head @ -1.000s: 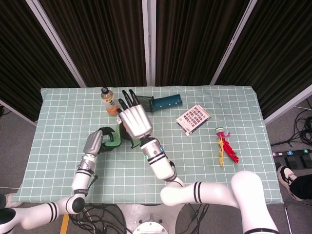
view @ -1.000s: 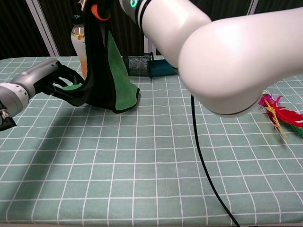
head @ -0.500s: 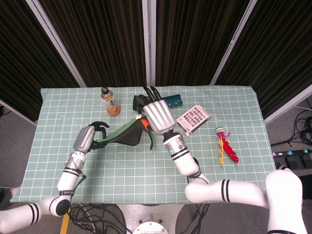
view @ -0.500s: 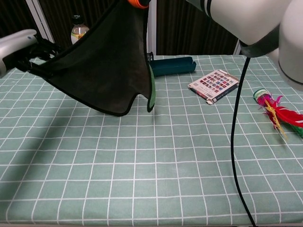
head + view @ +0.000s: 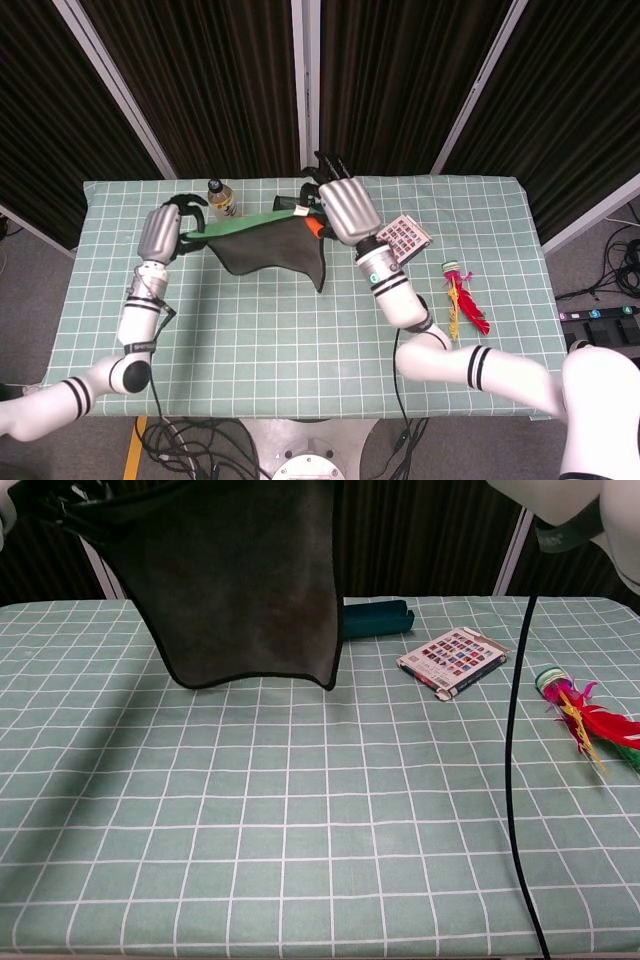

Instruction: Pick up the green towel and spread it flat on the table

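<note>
The green towel (image 5: 270,245) hangs stretched between both hands above the far part of the tabletop (image 5: 300,340), off the surface. From the head view its top edge shows a bright green band running between the hands, with a darker sheet drooping below to a point near its right end. In the chest view it reads as a dark, almost black sheet (image 5: 245,580) with a thin bound hem, its lower corners hanging above the checked cloth.

The left hand (image 5: 160,232) grips the towel's left end with fingers curled over it. The right hand (image 5: 345,205) holds the right end, fingers closed on the cloth.

A drink bottle (image 5: 221,198) stands just behind the towel. A teal roll (image 5: 375,618) and a patterned card box (image 5: 452,661) lie to the right, a feathered shuttlecock (image 5: 462,300) nearer the right edge. The near half of the tabletop is open cloth.
</note>
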